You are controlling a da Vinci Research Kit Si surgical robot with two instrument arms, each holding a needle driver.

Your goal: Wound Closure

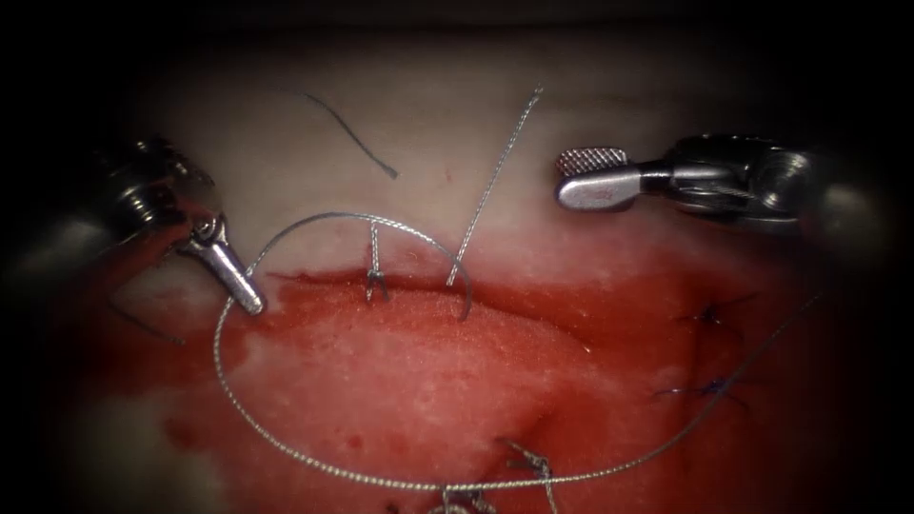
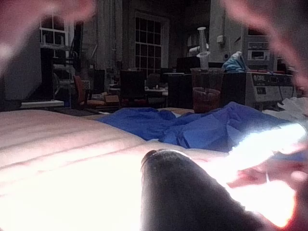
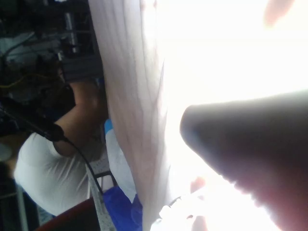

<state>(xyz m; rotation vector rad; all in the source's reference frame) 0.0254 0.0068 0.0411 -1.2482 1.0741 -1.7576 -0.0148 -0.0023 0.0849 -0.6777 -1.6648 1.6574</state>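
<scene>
While the thread arches as a thin grey curve above the cut's upper edge, running into the tissue near mid-cut, the left gripper is clenched on the braided thread; the right gripper hovers released, holding nothing.

We are in a research lab: behind the tissue we see tall paned windows, chairs, equipment racks and a crumpled blue drape.
</scene>
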